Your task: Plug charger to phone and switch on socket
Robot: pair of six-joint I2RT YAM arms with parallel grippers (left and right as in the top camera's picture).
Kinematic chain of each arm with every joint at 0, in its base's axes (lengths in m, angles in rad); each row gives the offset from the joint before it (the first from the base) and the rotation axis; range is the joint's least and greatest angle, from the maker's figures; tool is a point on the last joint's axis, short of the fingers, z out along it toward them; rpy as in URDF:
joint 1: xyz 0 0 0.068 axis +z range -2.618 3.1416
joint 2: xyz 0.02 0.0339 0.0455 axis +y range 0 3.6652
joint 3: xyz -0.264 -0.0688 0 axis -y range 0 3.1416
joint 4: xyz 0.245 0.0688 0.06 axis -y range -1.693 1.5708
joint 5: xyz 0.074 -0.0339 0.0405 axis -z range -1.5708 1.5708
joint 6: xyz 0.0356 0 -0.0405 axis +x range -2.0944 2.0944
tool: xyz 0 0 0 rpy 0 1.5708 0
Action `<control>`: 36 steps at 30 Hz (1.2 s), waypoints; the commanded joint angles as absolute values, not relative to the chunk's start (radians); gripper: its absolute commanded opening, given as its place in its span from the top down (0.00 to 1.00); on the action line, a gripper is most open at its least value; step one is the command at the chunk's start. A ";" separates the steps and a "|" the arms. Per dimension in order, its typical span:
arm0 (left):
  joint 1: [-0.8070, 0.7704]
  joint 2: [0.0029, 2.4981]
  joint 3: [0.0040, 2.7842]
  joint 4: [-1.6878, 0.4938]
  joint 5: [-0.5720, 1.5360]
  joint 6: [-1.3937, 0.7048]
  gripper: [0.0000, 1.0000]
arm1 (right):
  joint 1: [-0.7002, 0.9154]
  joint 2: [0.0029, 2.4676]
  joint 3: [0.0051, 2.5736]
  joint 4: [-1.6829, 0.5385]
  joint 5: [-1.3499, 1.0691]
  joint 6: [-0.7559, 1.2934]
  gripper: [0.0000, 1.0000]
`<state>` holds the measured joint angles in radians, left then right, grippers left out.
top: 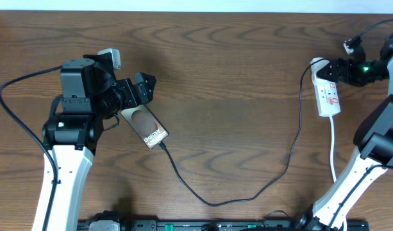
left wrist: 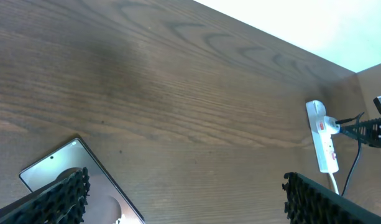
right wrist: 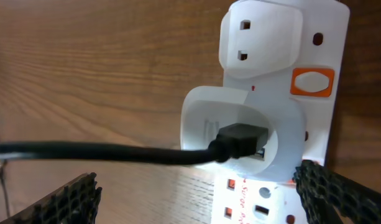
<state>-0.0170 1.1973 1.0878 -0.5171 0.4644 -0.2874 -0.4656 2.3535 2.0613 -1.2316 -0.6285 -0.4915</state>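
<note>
The phone (top: 147, 128) lies flat on the table, just in front of my left gripper (top: 142, 87), which is open and empty; its corner shows in the left wrist view (left wrist: 53, 171) by the left finger. The thin black charger cable (top: 212, 201) has its tip at the phone's near end and loops across the table to the white power strip (top: 328, 95). My right gripper (top: 326, 69) is open and hovers over the strip's far end. In the right wrist view the cable (right wrist: 115, 152) enters a white adapter (right wrist: 240, 134) in the strip, beside an orange switch (right wrist: 312, 82).
The strip's white cord (top: 333, 151) runs toward the front edge by the right arm's base. The strip also shows far off in the left wrist view (left wrist: 324, 137). Bare wood lies between phone and strip.
</note>
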 commanded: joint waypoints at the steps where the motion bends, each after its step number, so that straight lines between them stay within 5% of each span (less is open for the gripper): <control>1: -0.019 1.199 1.110 -0.519 0.463 -0.274 0.03 | -0.448 2.359 2.034 -1.207 -0.630 -0.478 0.01; 36: -0.019 1.199 1.110 -0.538 0.462 -0.273 0.02 | -0.437 2.359 1.995 -1.163 -0.598 -0.265 0.01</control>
